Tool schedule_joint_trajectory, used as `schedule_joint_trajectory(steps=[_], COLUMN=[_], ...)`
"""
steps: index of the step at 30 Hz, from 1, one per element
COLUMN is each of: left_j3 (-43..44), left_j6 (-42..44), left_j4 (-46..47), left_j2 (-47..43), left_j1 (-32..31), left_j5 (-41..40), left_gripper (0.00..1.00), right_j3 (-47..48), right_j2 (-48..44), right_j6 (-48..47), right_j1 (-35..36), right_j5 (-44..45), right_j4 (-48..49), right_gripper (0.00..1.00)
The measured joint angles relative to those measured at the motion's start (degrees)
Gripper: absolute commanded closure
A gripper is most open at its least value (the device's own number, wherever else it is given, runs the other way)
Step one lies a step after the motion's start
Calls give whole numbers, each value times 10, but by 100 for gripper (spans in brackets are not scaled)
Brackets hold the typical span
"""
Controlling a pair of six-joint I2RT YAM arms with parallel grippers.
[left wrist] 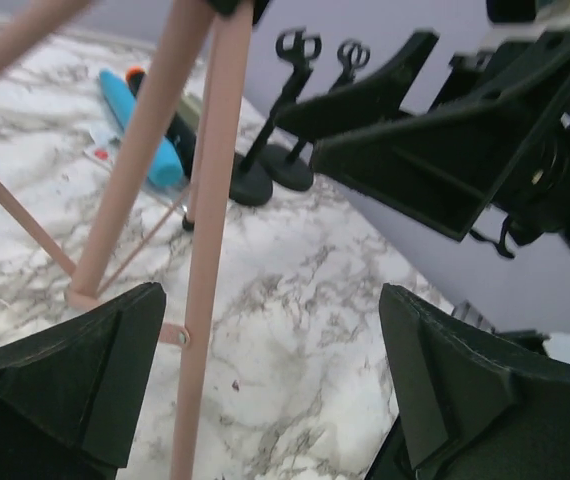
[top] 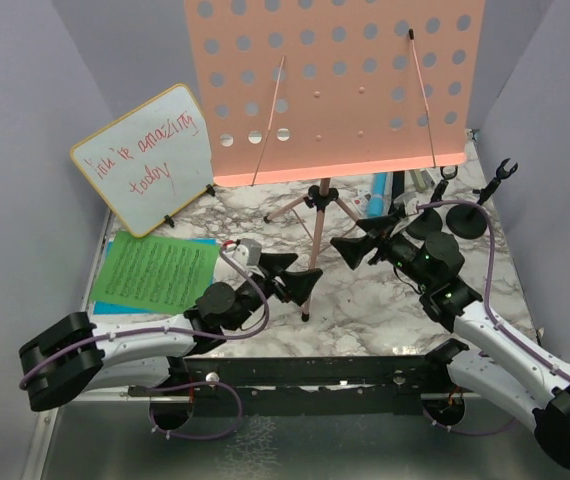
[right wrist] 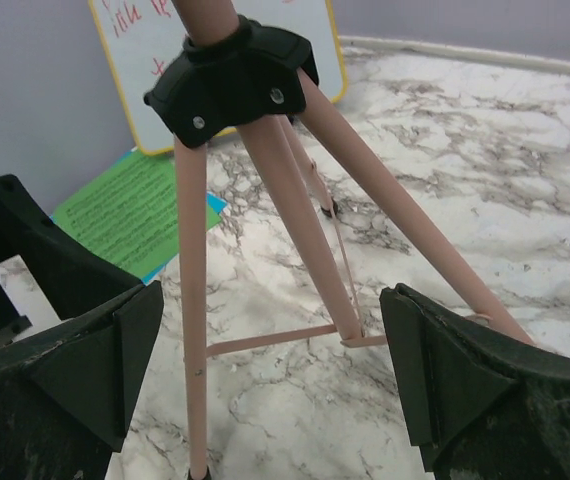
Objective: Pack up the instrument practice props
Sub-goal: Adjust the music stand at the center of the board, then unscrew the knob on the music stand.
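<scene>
Left pincer (top: 298,276) and right pincer (top: 362,241) both stand wide open and empty. The pink tripod music holder (top: 320,192) stands between them on the marbled counter (top: 365,300), enclosed by lavender walls (top: 25,90).

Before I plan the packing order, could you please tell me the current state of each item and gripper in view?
Pink perforated-tray tripod music stand: standing, legs spread, tray bare.
Green music sheet: flat, atop blue sheet.
Blue music sheet: flat, mostly covered.
Blue microphone: lying down.
Black microphone: lying beside blue one.
Two black round-based mic holders: upright, clips empty.
Yellow-framed whiteboard: propped, tilted.
Left gripper: open.
Right gripper: open.
</scene>
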Motion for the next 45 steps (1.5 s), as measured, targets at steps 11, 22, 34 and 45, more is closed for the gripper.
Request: schedule_joint_trajectory(steps=[11,22,34,45], left_j3=[-7,23,78,102], left_j6=[59,110,256,403], left_j4=[-48,-28,45,97], left_j2=[-103,-64,2,53], left_j1=[143,271,277,277], left_j5=[32,175,299,361], left_gripper=[1,1,2,3], right_j3=[20,100,126,170], right_j2=[13,148,240,272], right_j6=[-54,-87,-87,-96], right_j1=[0,0,0,0], right_j5=[-12,-40,-74,-117], right_j4=[138,262,325,318], right_gripper=[10,20,41,75])
